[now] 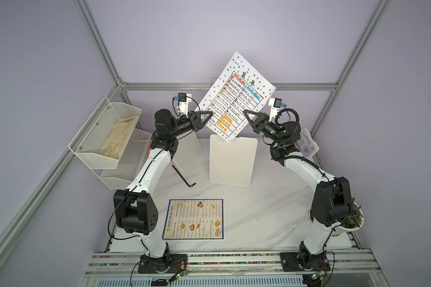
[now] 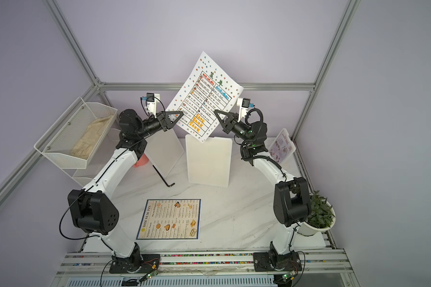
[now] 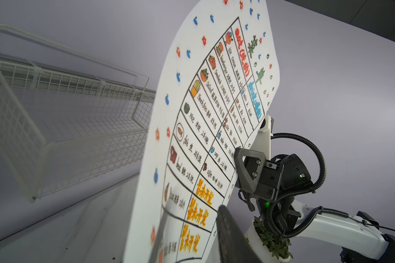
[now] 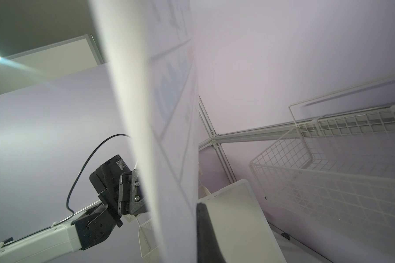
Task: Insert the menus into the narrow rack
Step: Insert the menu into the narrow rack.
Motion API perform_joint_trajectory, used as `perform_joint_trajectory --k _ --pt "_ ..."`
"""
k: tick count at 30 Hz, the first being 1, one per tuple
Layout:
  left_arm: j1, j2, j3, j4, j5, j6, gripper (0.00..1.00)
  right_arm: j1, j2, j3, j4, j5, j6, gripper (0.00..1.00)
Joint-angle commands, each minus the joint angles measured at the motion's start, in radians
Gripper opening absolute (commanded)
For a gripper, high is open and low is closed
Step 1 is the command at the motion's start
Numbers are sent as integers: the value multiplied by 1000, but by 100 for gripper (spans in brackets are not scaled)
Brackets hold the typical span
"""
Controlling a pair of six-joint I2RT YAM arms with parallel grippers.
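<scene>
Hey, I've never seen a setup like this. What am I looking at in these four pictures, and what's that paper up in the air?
These are two robot arms, each ending in a two-fingered gripper. The two wide pictures look down from one overhead camera pair; the two close ones come from cameras on the arms' wrists. The right gripper is pinched shut on one edge of a white menu sheet with coloured dots, holding it up. The left gripper has a finger on each side of the opposite edge, apparently with a gap. On the marble table lie a "DIM SUM INN" menu and a hex key; white boards stand behind, and a potted plant sits beside the right arm.
</scene>
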Motion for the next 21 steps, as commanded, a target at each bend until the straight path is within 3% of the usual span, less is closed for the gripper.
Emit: perform_joint_trajectory --k 1,21 --pt "5 24 66 49 -4 -20 38 -18 17 37 57 24 -3 0" --pt "4 134 150 106 1 -91 38 -64 119 96 131 14 73 0"
